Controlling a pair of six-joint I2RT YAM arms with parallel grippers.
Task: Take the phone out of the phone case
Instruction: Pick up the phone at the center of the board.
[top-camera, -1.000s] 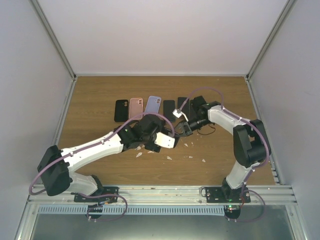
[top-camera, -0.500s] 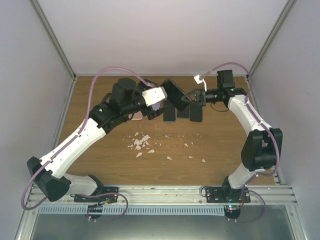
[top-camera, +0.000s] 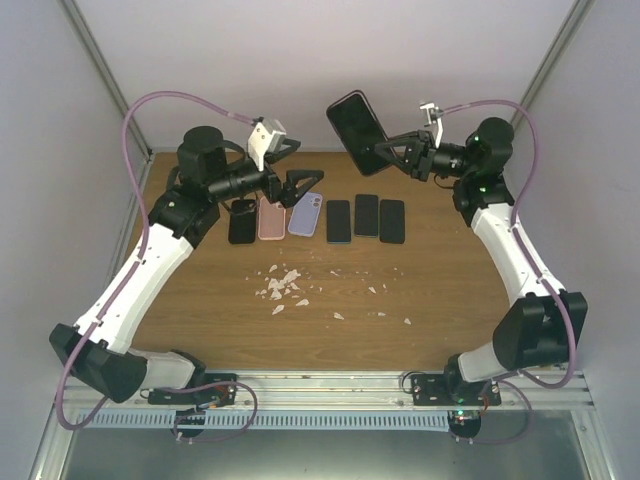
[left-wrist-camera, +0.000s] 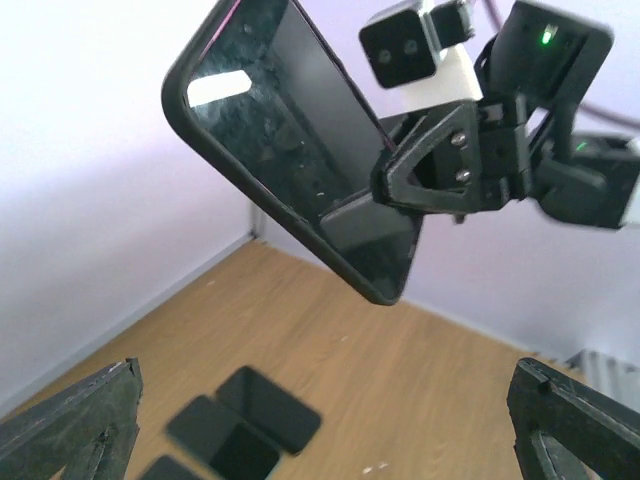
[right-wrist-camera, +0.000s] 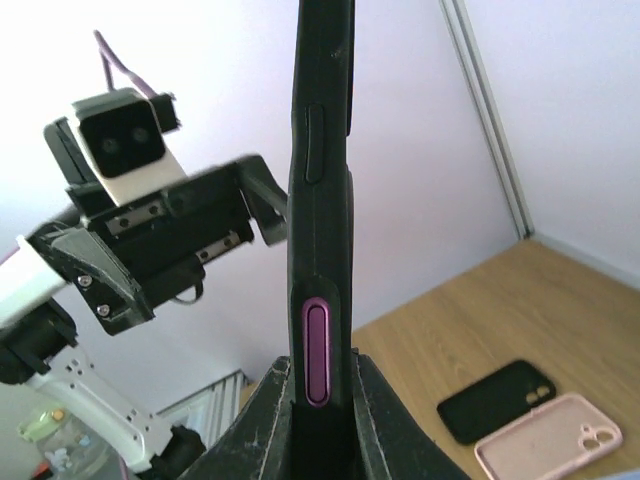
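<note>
Six cases (top-camera: 272, 216) and phones (top-camera: 366, 215) line the table (top-camera: 450, 290).

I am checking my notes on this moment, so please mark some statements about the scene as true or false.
1. The right gripper is shut on the cased phone, high above the table. True.
2. The left gripper also grips that phone. False: it is open and apart from it.
3. A pink case lies between a black case and a lilac case. True.
4. Only one dark phone lies to the right of these cases. False: three dark phones lie there in a row.
</note>
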